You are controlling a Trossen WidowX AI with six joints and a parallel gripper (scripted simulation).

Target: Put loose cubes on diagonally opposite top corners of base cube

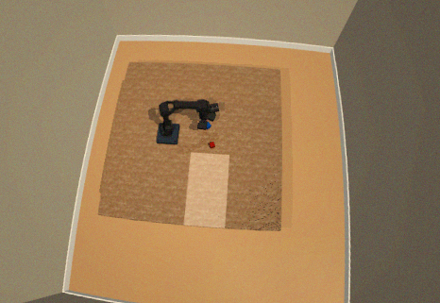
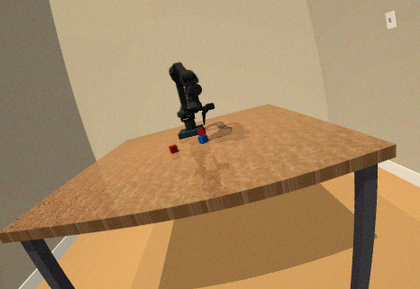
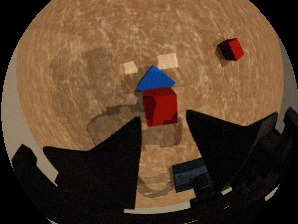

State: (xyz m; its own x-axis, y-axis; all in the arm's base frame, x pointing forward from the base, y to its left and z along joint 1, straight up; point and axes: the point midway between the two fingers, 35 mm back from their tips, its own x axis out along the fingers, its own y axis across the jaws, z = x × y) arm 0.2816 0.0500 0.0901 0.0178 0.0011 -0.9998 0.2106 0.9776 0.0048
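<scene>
The blue base cube (image 1: 209, 126) (image 2: 203, 139) (image 3: 155, 79) stands on the table. One red cube (image 2: 201, 131) (image 3: 161, 107) rests on top of it, over the corner nearest the arm's base, and looks about level; in the top view it is hidden under the gripper. The other red cube (image 1: 211, 144) (image 2: 173, 149) (image 3: 232, 49) lies on the table, apart from the base cube. My gripper (image 2: 204, 125) (image 3: 164, 117) is open just above the upper red cube, with a gap between each fingertip and the cube's sides in the wrist view.
The arm's dark base (image 1: 168, 134) (image 3: 189, 174) stands on the table behind the stack, on the gripper's side. A pale rectangle (image 1: 207, 190) lies beyond the loose red cube in the top view. Two small pale patches show beside the blue cube in the wrist view.
</scene>
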